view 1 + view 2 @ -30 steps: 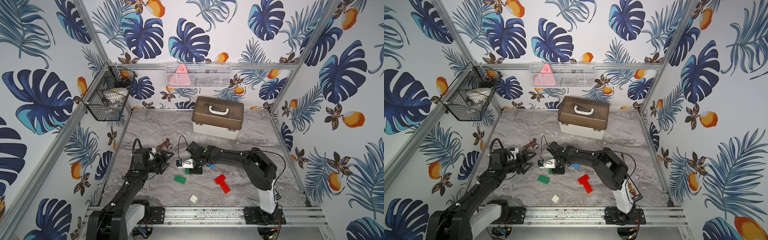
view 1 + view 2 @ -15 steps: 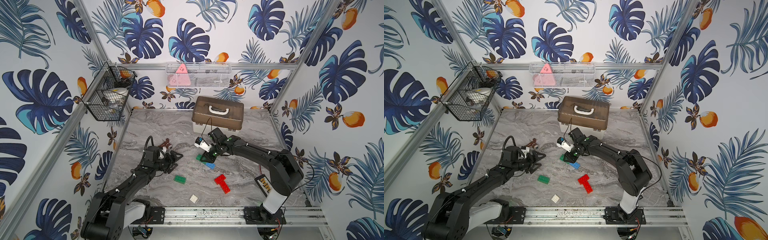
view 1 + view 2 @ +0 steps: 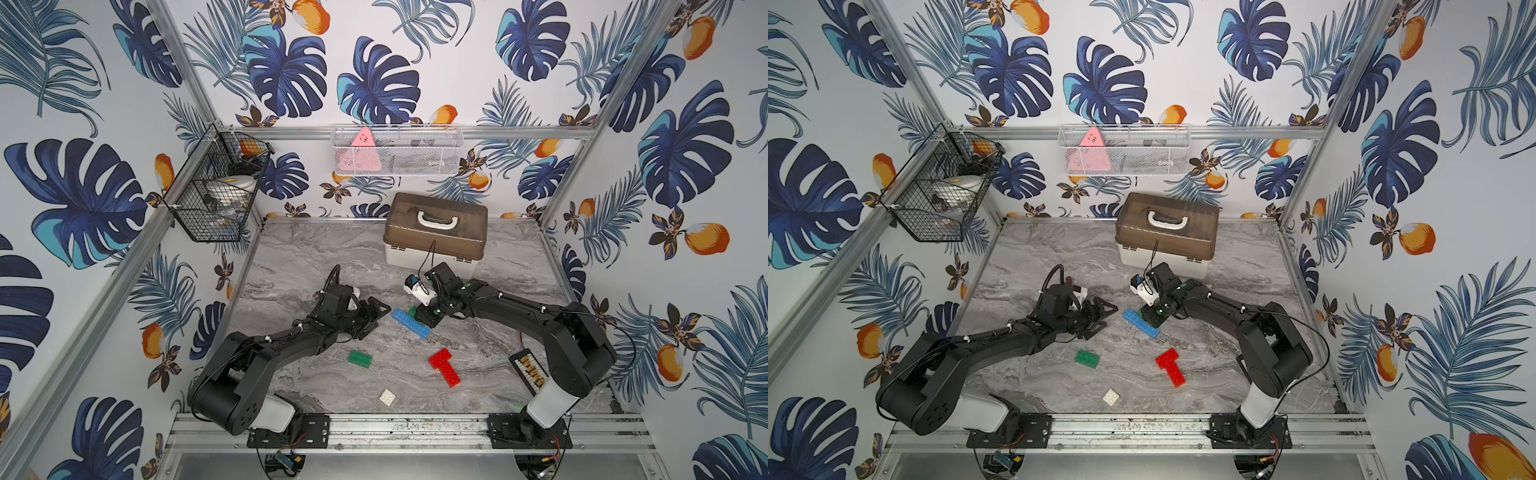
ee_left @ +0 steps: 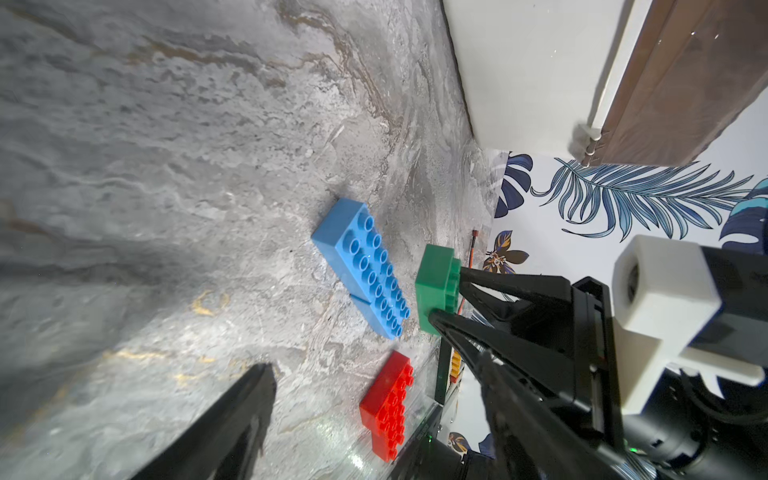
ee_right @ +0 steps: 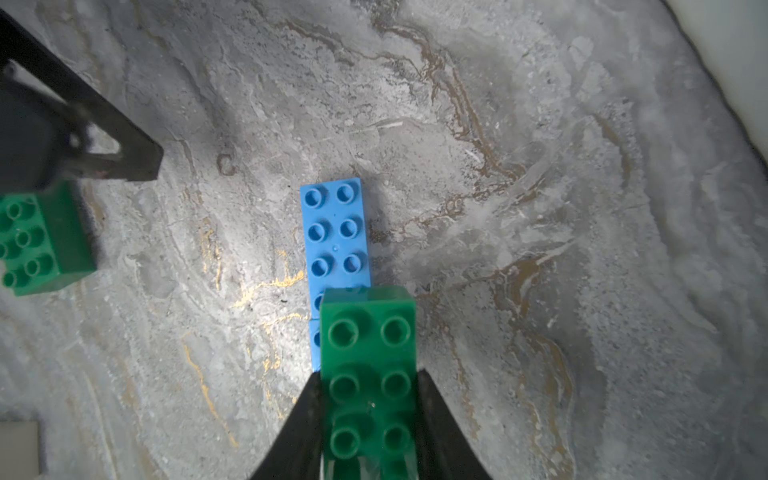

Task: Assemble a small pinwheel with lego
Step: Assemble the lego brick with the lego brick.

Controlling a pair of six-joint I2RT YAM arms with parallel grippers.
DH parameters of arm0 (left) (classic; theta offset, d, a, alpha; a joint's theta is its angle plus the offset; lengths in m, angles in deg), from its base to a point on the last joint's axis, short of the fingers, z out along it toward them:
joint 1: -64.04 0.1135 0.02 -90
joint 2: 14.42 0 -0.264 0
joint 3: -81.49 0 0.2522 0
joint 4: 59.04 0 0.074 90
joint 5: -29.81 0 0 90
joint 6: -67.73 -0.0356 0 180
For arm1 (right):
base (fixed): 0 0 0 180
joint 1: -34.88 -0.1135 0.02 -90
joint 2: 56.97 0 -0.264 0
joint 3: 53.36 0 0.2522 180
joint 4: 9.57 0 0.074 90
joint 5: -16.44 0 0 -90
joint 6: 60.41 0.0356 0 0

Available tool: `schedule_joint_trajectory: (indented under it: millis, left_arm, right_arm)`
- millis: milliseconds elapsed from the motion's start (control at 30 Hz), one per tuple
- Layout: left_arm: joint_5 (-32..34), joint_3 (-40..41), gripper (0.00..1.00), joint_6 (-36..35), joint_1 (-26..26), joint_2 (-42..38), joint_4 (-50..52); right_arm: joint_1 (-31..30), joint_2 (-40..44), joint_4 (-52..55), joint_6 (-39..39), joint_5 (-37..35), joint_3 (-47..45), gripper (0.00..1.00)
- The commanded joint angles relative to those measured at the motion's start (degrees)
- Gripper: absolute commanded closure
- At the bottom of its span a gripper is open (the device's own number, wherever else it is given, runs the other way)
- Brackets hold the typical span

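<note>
Two blue bricks (image 3: 410, 323) (image 3: 1140, 322) (image 4: 359, 266) (image 5: 336, 232) lie end to end mid-table. My right gripper (image 3: 426, 316) (image 5: 368, 386) is shut on a green brick (image 5: 368, 365) (image 4: 436, 286), held over the row's near end; whether it touches the row is unclear. My left gripper (image 3: 376, 319) (image 3: 1105, 320) stands open just left of the blue row, one of its fingers (image 4: 232, 415) over bare table. A second green brick (image 3: 360, 359) (image 5: 41, 241), two joined red bricks (image 3: 444, 366) (image 4: 388, 399) and a white square brick (image 3: 387, 397) lie loose nearer the front. No assembled pinwheel shows.
A brown-lidded toolbox (image 3: 434, 232) stands behind the right gripper. A black tray with yellow beads (image 3: 530, 372) lies under the right arm's elbow. A black wire basket (image 3: 216, 199) hangs on the left wall and a white mesh basket (image 3: 397, 151) on the back wall.
My right gripper has carried the green brick rightward from left of centre to the blue row. My left gripper has followed to the right, closer to the blue bricks.
</note>
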Motion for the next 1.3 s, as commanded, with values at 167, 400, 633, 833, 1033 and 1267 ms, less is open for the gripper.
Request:
schedule_joint_trajectory:
  millis: [167, 400, 633, 833, 1033, 1267]
  left_arm:
    - [2.1, 0.2, 0.17, 0.3, -0.9, 1.2, -3.1]
    - [1.6, -0.1, 0.17, 0.0, -1.5, 2.7, -4.0]
    - [1.4, 0.9, 0.17, 1.3, -2.0, 4.3, -6.9]
    - [1.3, 1.1, 0.17, 1.5, -2.0, 4.3, -7.2]
    - [1.1, 1.2, 0.17, 2.0, -2.0, 4.1, -7.8]
    - [0.9, 1.1, 0.17, 2.3, -2.1, 4.3, -8.5]
  right_arm:
    - [-0.4, -2.7, -3.2, -0.3, -0.4, 0.4, 0.91]
    - [-0.9, -4.4, -3.1, -0.4, -0.3, 1.1, 0.92]
    - [-1.6, -7.4, 1.3, -2.5, -3.1, 4.4, 0.94]
    - [-2.4, -7.3, 2.2, -4.4, -5.0, 3.0, 0.95]
    - [-3.6, -8.5, 3.6, -5.9, -6.5, 1.3, 0.96]
    - [-3.5, -12.3, 12.2, -6.0, -9.6, 4.7, 0.98]
